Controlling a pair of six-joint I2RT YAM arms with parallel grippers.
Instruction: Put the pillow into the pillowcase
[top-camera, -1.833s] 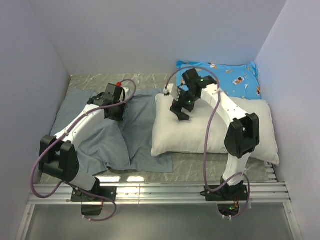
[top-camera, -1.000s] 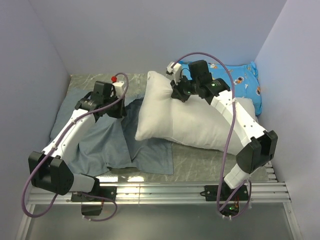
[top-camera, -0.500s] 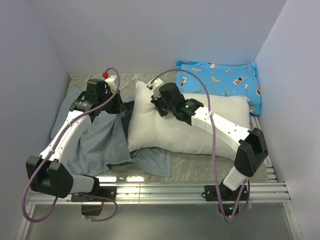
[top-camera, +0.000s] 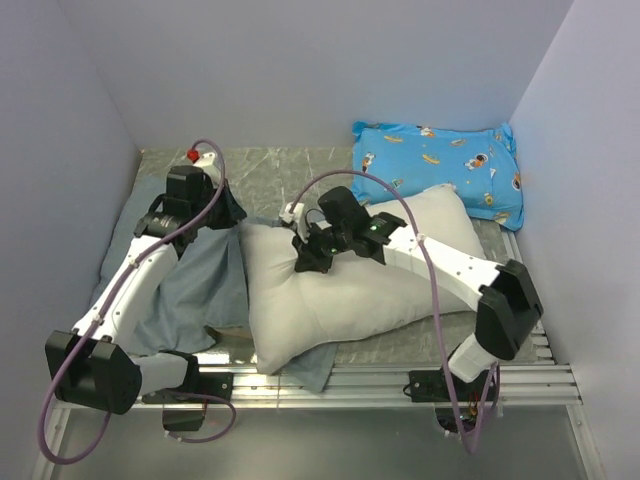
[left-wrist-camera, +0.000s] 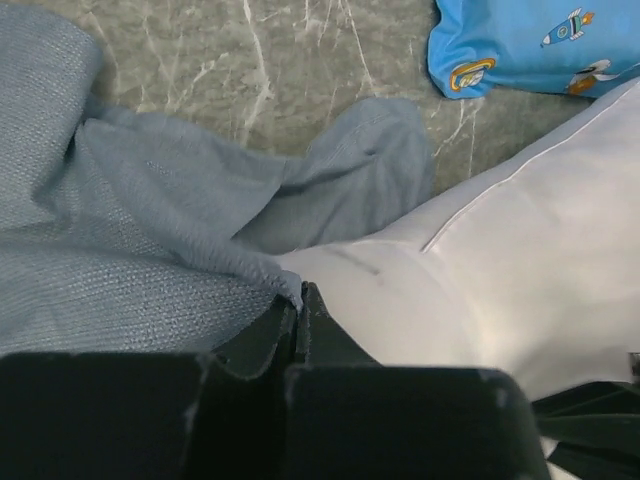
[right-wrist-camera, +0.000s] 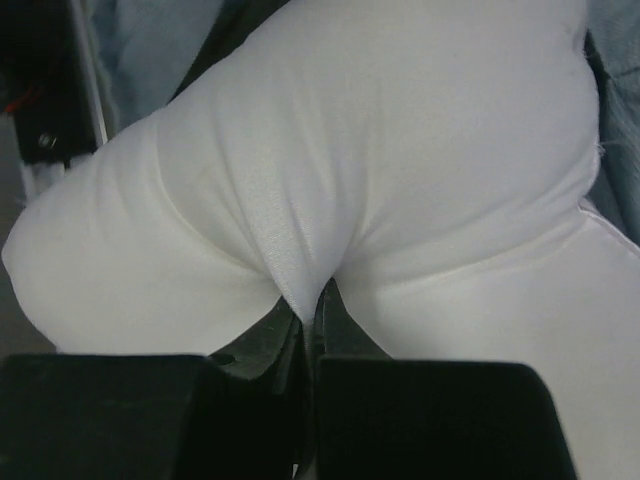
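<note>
Pinching a pillow (right-wrist-camera: 350, 150) fold, the right pincer (right-wrist-camera: 310, 312)

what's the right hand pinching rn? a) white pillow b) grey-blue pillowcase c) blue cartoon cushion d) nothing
a: the right hand is shut on a fold of the white pillow, whose fabric bunches up into its closed fingertips.

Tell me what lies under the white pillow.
The pillowcase runs under the pillow's left and near edges, a corner poking out in front. What lies beneath its middle is covered.
</note>
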